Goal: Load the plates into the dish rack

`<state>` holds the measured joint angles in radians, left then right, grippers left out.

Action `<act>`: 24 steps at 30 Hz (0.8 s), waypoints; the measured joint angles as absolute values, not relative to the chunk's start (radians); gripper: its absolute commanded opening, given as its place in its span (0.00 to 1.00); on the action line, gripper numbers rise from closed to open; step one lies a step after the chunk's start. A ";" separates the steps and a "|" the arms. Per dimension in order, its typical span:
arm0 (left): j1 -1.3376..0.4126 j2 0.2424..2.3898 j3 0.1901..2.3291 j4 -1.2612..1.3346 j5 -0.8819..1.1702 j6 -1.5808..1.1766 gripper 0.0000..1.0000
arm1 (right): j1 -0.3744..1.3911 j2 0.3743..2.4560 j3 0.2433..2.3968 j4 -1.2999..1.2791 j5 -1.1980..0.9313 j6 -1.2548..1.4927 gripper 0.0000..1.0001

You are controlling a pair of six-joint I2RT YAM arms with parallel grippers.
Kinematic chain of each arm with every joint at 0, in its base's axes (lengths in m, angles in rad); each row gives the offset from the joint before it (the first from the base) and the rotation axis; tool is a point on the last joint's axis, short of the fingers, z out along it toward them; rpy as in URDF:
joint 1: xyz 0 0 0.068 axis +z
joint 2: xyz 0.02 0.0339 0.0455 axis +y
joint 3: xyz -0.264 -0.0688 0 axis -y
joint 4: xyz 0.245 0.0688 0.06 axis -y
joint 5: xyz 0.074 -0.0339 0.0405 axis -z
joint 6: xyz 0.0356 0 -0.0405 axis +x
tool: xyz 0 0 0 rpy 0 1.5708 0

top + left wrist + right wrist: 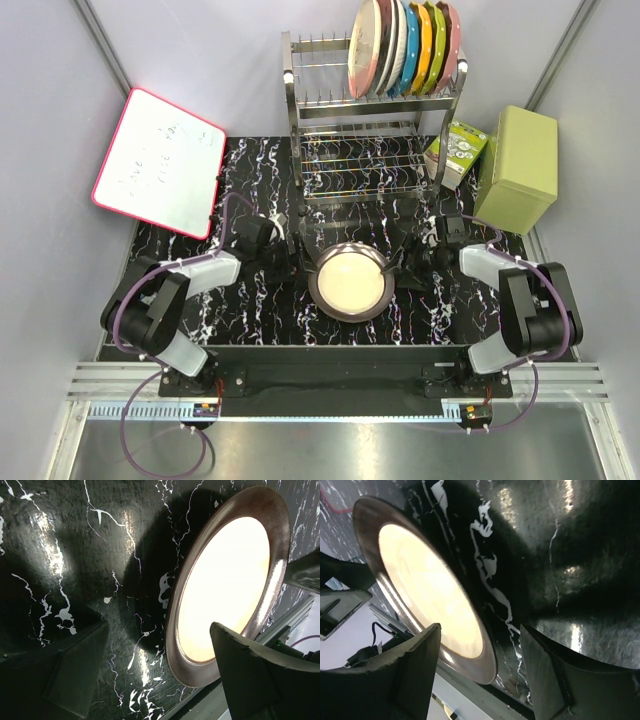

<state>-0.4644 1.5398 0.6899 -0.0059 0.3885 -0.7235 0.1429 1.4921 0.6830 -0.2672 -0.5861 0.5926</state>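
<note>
A cream plate with a dark brown rim (350,280) lies on the black marbled mat, between the two arms. My left gripper (297,262) is at its left edge, open, with the rim (200,672) between its wide-spread fingers (260,675) and nothing gripped. At the plate's right edge my right gripper (402,268) is also open. One of its fingers (405,675) is over the plate (430,590) and the other is over the mat. The steel dish rack (330,150) stands behind, with several plates (405,45) upright in its top tier.
A red-framed whiteboard (160,175) leans at the back left. A green box (520,170) and a small green-and-white carton (455,150) stand right of the rack. The rack's lower tier (365,175) holds nothing.
</note>
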 measured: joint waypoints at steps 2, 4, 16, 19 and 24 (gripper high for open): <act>-0.462 1.540 0.688 -0.001 0.400 -0.727 0.79 | 0.143 1.522 0.683 -0.252 -0.587 0.597 0.69; -0.461 1.540 0.683 0.012 0.420 -0.730 0.77 | 0.143 1.533 0.683 -0.241 -0.587 0.597 0.64; -0.459 1.620 0.683 0.091 0.509 -0.763 0.60 | 0.221 1.639 0.715 -0.120 -0.612 0.644 0.52; -0.460 1.637 0.685 0.107 0.515 -0.774 0.57 | 0.226 1.646 0.714 -0.117 -0.604 0.649 0.33; -0.464 1.653 0.690 0.123 0.525 -0.784 0.57 | 0.227 1.649 0.709 -0.115 -0.616 0.639 0.00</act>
<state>-0.4637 1.6527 0.6899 0.1226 0.5255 -0.7841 0.2268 1.6493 0.7090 -0.1154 -0.6155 0.6392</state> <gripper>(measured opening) 0.572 0.214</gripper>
